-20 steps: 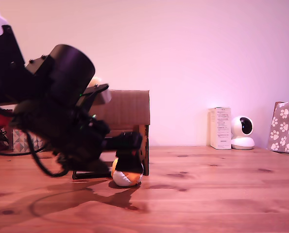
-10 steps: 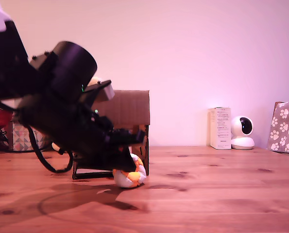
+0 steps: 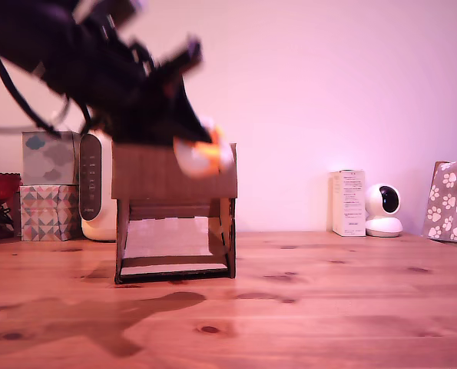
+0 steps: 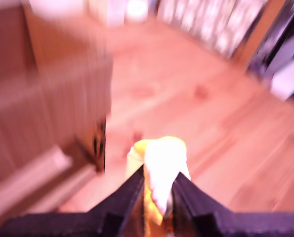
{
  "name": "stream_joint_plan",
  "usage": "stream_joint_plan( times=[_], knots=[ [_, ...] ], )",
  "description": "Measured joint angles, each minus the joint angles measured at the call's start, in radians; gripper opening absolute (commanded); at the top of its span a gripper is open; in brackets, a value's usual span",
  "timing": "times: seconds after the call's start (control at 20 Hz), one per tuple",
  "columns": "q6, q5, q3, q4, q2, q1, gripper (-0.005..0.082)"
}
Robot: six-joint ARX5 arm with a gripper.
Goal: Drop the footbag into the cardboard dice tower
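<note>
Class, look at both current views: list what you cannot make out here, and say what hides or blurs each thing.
- Gripper, exterior view: motion blur smears it; finger outlines unclear.
- Footbag, exterior view: partly covered by the dark arm; panels blurred.
- Footbag, wrist view: overexposed and blurred; no logo readable.
- Dice tower top opening: hidden from the exterior view's low angle.
- Dice tower, wrist view: blurred, cut by the edge.

soft orange, yellow and white stitched footbag (image 3: 205, 156): 1
brown corrugated cardboard dice tower (image 3: 174, 211): 1
patterned tissue boxes, stacked (image 3: 47, 184): 2
small round white camera (image 3: 384, 210): 1
black gripper (image 4: 155, 187): 1
</note>
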Motion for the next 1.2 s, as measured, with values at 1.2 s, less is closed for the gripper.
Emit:
stream_joint_plan(
  times=[1.2],
  knots=[
    [0.198,0.02,0.583,-0.33,0.303,0.212,0.0077]
  ],
)
